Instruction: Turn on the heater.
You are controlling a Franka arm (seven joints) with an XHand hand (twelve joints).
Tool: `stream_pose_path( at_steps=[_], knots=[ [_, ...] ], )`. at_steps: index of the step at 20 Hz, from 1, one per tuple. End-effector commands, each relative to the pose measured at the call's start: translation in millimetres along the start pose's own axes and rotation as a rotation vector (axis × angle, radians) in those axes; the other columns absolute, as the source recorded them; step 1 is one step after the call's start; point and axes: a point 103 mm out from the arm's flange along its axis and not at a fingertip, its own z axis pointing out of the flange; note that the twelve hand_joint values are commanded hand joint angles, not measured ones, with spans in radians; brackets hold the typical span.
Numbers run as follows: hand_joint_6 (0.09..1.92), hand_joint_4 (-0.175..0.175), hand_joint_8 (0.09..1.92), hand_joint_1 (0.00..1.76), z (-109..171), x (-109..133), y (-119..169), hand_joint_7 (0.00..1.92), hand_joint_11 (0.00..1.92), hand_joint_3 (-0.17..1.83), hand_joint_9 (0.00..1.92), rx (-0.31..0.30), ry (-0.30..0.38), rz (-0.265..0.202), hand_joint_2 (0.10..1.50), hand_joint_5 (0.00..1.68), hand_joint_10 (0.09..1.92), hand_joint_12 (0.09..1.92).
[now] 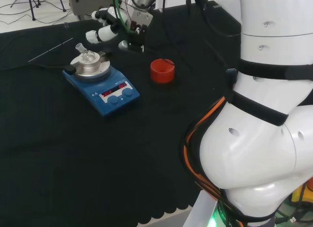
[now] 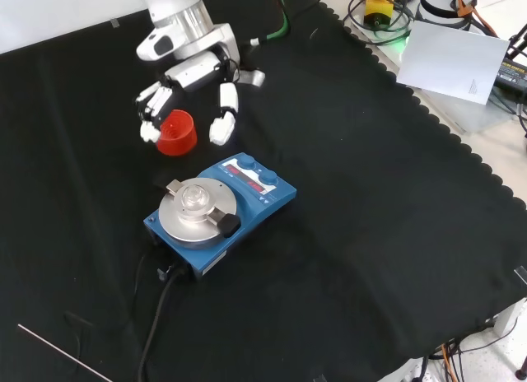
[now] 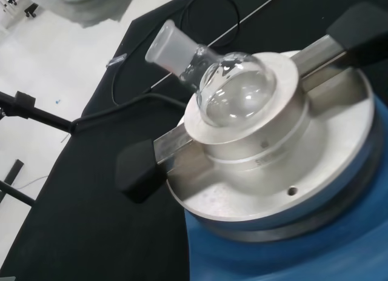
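Front view: the hand (image 2: 191, 92) hovers with fingers relaxed, holding nothing. The blue heater (image 2: 221, 213) lies at its five o'clock, its knobs (image 2: 257, 170) on the far side beside the red ribbed ring (image 2: 176, 133).

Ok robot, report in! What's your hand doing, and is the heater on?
Hand open, fingers relaxed, above red ring. Heater untouched, flask on top. Knobs clear, nothing blocking.

Heater (image 3: 291, 244) body: cut off by the wrist view's edge.
Heater display (image 1: 111, 91): too small to read.
Hand (image 3: 85, 5): a white blur.
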Motion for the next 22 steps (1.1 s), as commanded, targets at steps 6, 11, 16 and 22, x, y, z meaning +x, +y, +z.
stream_pose_path(
  at_steps=[6, 11, 16, 22],
  knots=[
    [0.09, 0.013, 0.6, 0.75, -16, -3, -32, 0.29, 0.05, 0.45, 0.47, -0.019, -0.054, 0.018, 0.64, 0.44, 0.63, 1.44],
    [0.09, 0.013, 0.6, 0.91, -28, -12, -61, 0.41, 0.26, 0.6, 0.61, 0.002, -0.126, 0.043, 0.63, 0.46, 0.59, 1.4],
    [0.09, 0.003, 0.59, 1.05, -33, -16, -96, 0.86, 0.64, 0.78, 1.03, 0.059, -0.242, 0.069, 0.6, 0.47, 0.47, 1.28],
    [0.09, -0.038, 0.86, 1.28, -31, -26, -138, 1.28, 1.47, 0.8, 1.5, 0.139, -0.398, 0.091, 0.6, 0.4, 0.58, 0.75]
  ],
)
